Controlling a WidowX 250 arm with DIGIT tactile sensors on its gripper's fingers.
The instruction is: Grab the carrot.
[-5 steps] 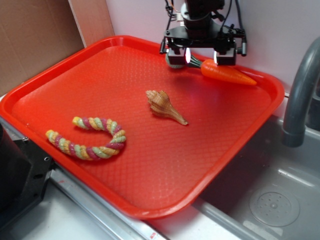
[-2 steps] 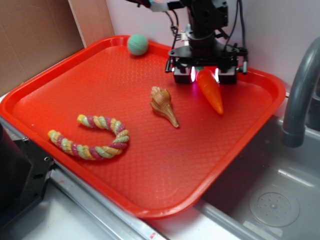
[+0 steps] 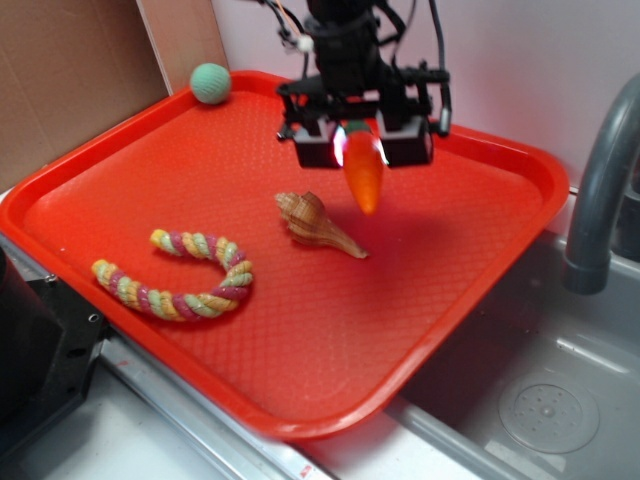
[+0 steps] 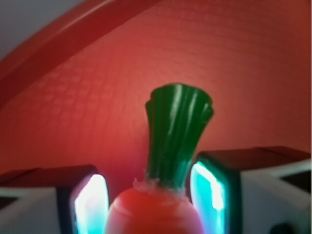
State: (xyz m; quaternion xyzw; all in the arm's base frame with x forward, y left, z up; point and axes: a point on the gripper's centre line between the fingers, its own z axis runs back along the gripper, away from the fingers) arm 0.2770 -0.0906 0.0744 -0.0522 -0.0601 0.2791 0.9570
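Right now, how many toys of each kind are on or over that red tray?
Carrot, held in the tool above the tray: 1
Seashell: 1
Twisted rope toy: 1
Green ball, at the tray's far rim: 1
Total: 4

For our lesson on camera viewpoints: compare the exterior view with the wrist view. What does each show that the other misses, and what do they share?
Only the exterior view shows the seashell, the rope toy, the green ball, the faucet and the carrot's orange tip hanging clear above the tray. Only the wrist view shows the carrot's green top close up, between the lit fingers. Both show the carrot held in the hand over the red tray.
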